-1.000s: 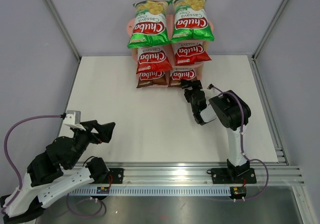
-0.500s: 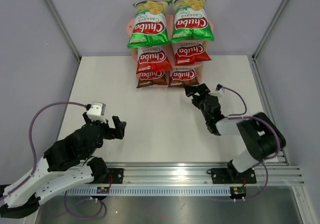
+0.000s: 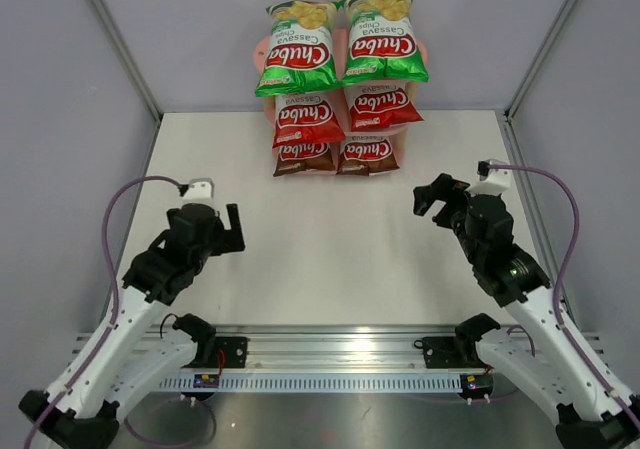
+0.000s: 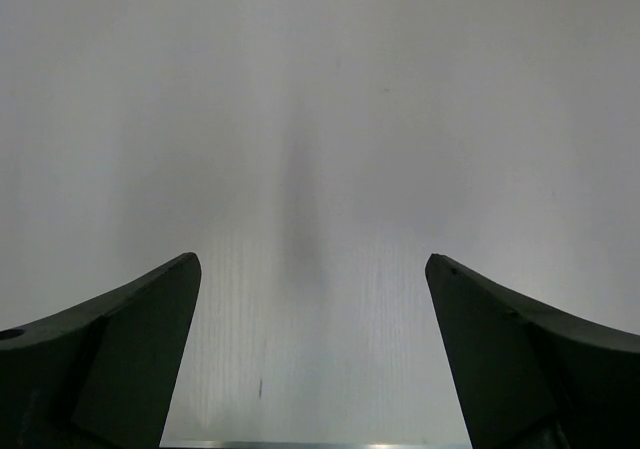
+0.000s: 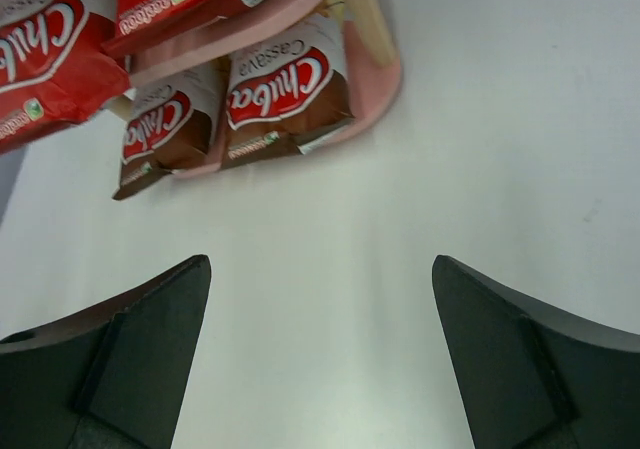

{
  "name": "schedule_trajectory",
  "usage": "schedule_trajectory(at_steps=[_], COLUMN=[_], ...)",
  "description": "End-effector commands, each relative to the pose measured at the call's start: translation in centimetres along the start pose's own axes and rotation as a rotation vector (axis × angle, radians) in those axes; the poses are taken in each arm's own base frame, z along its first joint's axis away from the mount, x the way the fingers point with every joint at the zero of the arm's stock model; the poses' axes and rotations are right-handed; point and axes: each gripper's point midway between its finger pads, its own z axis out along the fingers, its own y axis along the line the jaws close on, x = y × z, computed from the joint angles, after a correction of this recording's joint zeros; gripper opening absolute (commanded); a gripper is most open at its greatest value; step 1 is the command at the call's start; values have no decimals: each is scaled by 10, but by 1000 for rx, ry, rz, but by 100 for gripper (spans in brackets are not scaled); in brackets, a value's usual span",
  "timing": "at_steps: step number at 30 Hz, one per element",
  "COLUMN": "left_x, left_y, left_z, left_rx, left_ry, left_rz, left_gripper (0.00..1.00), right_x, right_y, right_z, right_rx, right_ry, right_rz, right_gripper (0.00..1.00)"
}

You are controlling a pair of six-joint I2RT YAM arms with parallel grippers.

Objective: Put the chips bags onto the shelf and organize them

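The flat white bench (image 3: 330, 259) carries a pink three-tier shelf with wooden posts (image 5: 385, 74) at its far edge. Six glossy chips bags (image 3: 383, 49) fill it, apparently sorted by colour: green pair (image 3: 296, 54) on top, red pair (image 3: 308, 121) in the middle, brown pair (image 3: 305, 157) lowest. The black left claw (image 3: 232, 231) and right claw (image 3: 432, 194) both gape empty, well short of the shelf.

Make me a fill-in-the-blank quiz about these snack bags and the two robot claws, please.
The two chips bags on the top tier of the shelf are ____. The dark brown bags lie on the ____ tier. The left gripper and right gripper are both ____, not shut, and empty.
Missing words: green; bottom; open.
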Motion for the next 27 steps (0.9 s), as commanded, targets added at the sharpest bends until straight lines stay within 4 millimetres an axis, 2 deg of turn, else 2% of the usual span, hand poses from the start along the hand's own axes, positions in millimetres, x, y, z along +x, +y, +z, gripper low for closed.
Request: schedule_trajectory(at_steps=[1,3,5,7,10,12,16,20,27], left_x=[-33,-41,-46,-51,-56,-55,-51,-51,-51], left_y=[17,31,49,59,61,58,55,46,44], left_z=[-2,-8,-13,-25,-37,-40,-39,-37,-41], left_rx=[36,19,-34,-72,-65,-42,-26,18,32], left_ry=[-102,-158,-212,-284,-352,-365,-350,-348,-367], left_rz=[-110,-154,-184,-199,-192,-182,-175,-165,-165], left_gripper=[99,99,99,99,99,99,99,99,99], right_x=[7,-2,-12,-35,-39,-42,-45,-43,-40], right_y=[-44,-47,-54,-63,-50,-49,-51,-50,-48], right_z=[-46,-68,-80,-104,-115,-124,-130,-126,-123], right_rx=[167,177,212,270,168,146,153,153,141], right_ry=[135,168,169,109,111,105,105,114,119], right_rz=[-198,-230,-264,-230,-258,-261,-268,-275,-272], right_gripper=[100,99,99,100,99,99,100,99,99])
